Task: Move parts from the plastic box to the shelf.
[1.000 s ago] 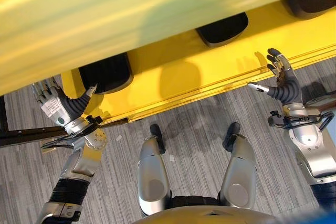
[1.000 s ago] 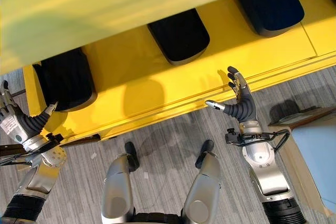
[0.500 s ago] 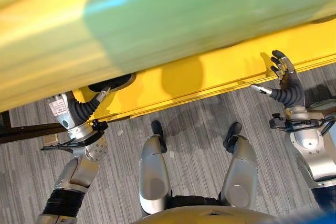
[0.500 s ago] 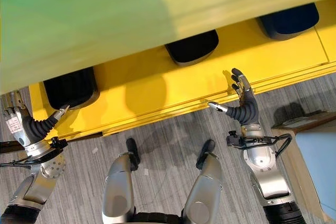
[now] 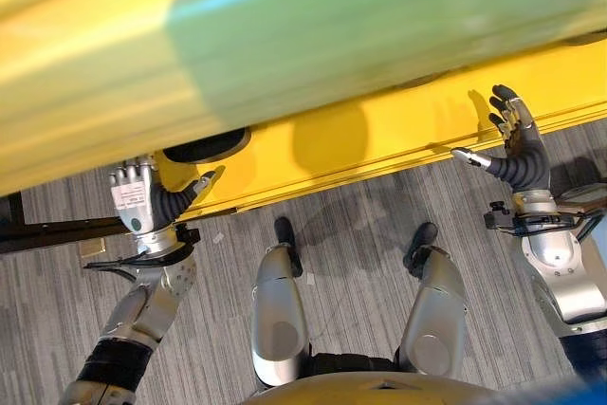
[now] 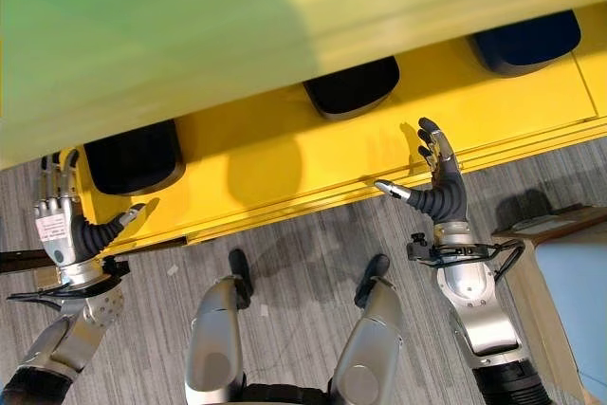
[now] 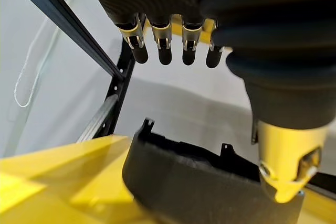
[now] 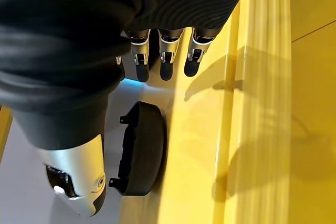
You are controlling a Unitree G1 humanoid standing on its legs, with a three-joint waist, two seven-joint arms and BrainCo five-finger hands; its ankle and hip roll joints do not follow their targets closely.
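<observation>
Three black parts lie flat in a row on the yellow shelf (image 6: 285,163): one at the left end (image 6: 133,156), one in the middle (image 6: 353,87), one on the right (image 6: 526,41). Each points its long side into the shelf. Left hand (image 6: 59,220) and right hand (image 6: 438,182) are spread wide, holding nothing.

Three black parts (image 6: 353,86) on yellow shelf (image 6: 275,158); left hand (image 6: 59,225), right hand (image 6: 438,182), both empty, fingers straight

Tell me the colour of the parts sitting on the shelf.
Black parts on a yellow shelf; clearest in the right eye view.
</observation>
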